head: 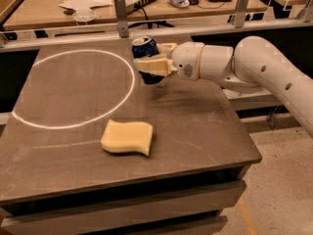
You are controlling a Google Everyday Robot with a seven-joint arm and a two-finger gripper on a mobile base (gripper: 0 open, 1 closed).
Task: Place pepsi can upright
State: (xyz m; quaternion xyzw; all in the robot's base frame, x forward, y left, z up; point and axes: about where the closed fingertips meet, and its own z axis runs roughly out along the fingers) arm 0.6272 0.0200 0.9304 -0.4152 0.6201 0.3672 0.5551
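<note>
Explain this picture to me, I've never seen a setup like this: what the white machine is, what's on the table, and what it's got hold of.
There is one current picture, taken from above and in front of the table; where the camera is mounted is not known. The white machine is a robot arm reaching in from the right. At its tip is the gripper, a two-finger clamp with cream-coloured fingers. It sits over the far middle of the dark table and is closed on a blue pepsi can, held with its silver top facing up. Whether the can's base touches the table cannot be told. A yellow sponge lies nearer the front, and a white ring marks the left side.
</note>
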